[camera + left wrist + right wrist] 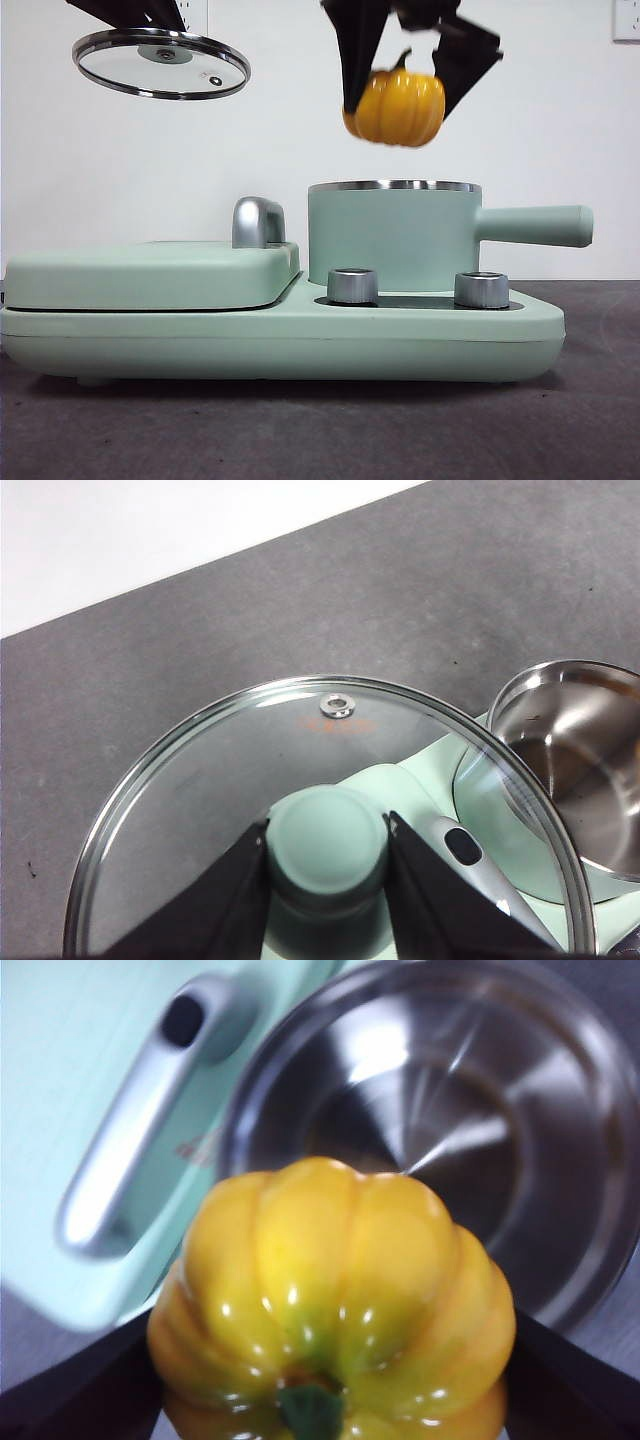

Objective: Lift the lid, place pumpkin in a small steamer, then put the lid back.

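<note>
Front view: my right tool (400, 85) is hanging over the small steamer (394, 236), jaws clamping the pumpkin (397, 106) by its sides.
Pumpkin: floating just above the open steel rim, not touching it.
Left tool (327, 855): gripping the lid (300, 780) by its mint knob, holding it up high, off to the side over the grill cover (150, 272).
Steamer: sitting uncovered on the green cooker base (300, 340), which is resting on the counter (320, 430).
</note>
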`<state>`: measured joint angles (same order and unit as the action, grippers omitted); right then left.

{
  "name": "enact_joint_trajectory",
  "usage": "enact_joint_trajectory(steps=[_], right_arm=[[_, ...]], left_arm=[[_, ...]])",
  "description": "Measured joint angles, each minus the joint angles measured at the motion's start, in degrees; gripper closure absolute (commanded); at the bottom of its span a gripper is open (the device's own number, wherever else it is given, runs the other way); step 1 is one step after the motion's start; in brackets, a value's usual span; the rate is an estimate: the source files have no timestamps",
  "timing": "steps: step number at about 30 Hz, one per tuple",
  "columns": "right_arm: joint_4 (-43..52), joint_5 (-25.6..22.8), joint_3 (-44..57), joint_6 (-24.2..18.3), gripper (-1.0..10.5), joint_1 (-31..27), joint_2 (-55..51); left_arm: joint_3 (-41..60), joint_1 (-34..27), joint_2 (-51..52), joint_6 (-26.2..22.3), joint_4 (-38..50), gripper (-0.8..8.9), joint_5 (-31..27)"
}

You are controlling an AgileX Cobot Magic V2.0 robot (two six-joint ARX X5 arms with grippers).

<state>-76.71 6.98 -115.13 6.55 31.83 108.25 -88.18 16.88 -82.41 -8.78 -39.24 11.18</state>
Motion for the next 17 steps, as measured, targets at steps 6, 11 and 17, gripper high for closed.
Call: enact_joint_trajectory(steps=[6,11,17], right_arm=[[-0.20,-0.70,-8.13,-2.10,6.3,-1.70,8.57],[-0.20,-1.05,-10.51,-2.29,6.3,-2.64,13.16],[-0.20,-2.62,-10.54,-2.29,6.3,-2.75,16.22]], left_arm=[[0.00,0.00,0.00,0.00,-0.02,7.60,0.00],[0.00,0.00,0.00,0.00,0.00,7.61,0.00],[0.00,0.00,0.00,0.02,0.00,7.60,0.00]])
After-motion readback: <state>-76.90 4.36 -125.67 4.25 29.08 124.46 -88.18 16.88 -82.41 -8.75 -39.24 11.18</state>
